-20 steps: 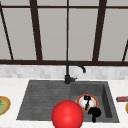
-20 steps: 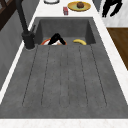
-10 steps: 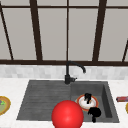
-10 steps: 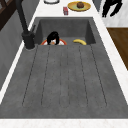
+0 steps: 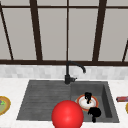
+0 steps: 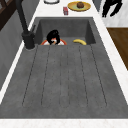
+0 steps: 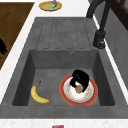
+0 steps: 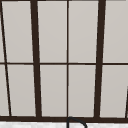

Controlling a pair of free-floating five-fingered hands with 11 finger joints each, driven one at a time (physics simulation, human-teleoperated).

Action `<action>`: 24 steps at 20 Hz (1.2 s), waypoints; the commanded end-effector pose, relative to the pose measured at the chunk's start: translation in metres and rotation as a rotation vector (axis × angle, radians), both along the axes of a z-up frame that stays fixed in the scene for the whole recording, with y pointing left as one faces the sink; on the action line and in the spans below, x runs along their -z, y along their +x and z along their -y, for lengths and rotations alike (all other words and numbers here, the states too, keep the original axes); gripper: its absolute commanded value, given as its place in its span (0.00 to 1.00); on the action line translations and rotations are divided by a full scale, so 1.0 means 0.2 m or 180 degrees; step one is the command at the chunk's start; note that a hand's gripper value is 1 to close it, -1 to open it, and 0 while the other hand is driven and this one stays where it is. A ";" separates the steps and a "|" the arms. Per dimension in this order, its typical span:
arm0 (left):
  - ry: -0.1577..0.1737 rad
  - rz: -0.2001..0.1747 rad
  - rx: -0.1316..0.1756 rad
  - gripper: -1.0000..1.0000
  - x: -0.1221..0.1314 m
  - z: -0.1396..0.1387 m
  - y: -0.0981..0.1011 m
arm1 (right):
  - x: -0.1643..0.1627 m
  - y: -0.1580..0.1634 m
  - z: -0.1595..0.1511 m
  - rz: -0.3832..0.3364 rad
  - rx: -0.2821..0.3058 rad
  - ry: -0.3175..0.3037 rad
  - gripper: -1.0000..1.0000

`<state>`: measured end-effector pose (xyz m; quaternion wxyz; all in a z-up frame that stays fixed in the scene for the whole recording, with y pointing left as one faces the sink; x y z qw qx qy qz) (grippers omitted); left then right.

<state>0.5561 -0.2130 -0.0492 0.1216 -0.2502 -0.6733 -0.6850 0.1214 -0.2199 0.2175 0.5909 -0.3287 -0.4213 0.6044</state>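
Red-rimmed white round plate [image 7: 72,96] lies flat on the floor of the dark grey sink basin [image 7: 50,75], on the side nearer the black faucet [image 5: 68,75]. We see the left hand [image 7: 80,77] arched over the plate's middle, its fingers closed on a small orange-brown morsel. The right hand [image 6: 110,7] hangs open in the air out beyond the surface's front edge, its fingers loose.

We judge that a good hold would take the plate at its rim and keep it level. The yellow banana [image 7: 37,96] lies well apart on the basin floor, so it should not get in the way.

From the right side we see the morsel and the whole plate. The left side view hides most of the plate behind the basin wall. The front view adds a large red sphere [image 5: 67,115] in the foreground.
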 end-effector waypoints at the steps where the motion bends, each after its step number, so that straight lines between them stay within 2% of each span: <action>1: 0.0065 0.0025 0.0152 1.00 -0.14 -0.03 0.01 | 0.00 0.00 0.00 0.0000 0.0000 0.0000 0.50; 2: 0.0089 0.0053 0.0114 1.00 -0.17 -0.06 0.00 | 0.00 0.00 0.00 0.0000 0.0000 0.0000 0.50; 4: 0.0055 0.0089 0.0061 1.00 -0.25 -0.10 -0.01 | 0.00 0.00 0.00 0.0000 0.0000 0.0000 0.50; 5: 0.0043 0.0090 0.0000 1.00 -0.29 -0.12 -0.03 | 0.00 0.00 0.00 0.0000 0.0000 0.0000 0.50; 6: 0.0044 0.0036 -0.0015 1.00 -0.33 -0.14 -0.03 | 0.00 0.00 0.00 0.0000 0.0000 0.0000 0.50; 8: 0.0047 0.0010 -0.0019 1.00 -0.40 -0.18 -0.04 | 0.00 0.00 0.00 0.0000 0.0000 0.0000 0.50; 9: 0.0086 0.0011 -0.0022 1.00 -0.44 -0.19 -0.05 | 0.00 0.00 0.00 0.0000 0.0000 0.0000 0.50; 11: 0.0119 0.0064 0.0058 1.00 -0.51 -0.23 -0.06 | 0.00 0.00 0.00 0.0000 0.0000 0.0000 0.50; 13: 0.0114 0.0064 0.0072 1.00 -0.59 -0.26 -0.06 | 0.00 0.00 0.00 0.0000 0.0000 0.0000 0.50; 16: 0.0111 0.0015 -0.0029 1.00 -0.71 -0.32 -0.09 | 0.00 0.00 0.00 0.0000 0.0000 0.0000 0.50; 19: 0.0035 -0.0038 -0.0060 1.00 -0.81 -0.40 -0.11 | 0.00 0.00 0.00 0.0000 0.0000 0.0000 0.50; 21: 0.0035 -0.0111 -0.0076 1.00 -0.88 -0.46 -0.13 | 0.00 0.00 0.00 0.0000 0.0000 0.0000 0.50; 24: 0.0036 -0.0148 -0.0092 1.00 -0.98 -0.53 -0.16 | 0.00 0.00 0.00 0.0000 0.0000 0.0000 0.50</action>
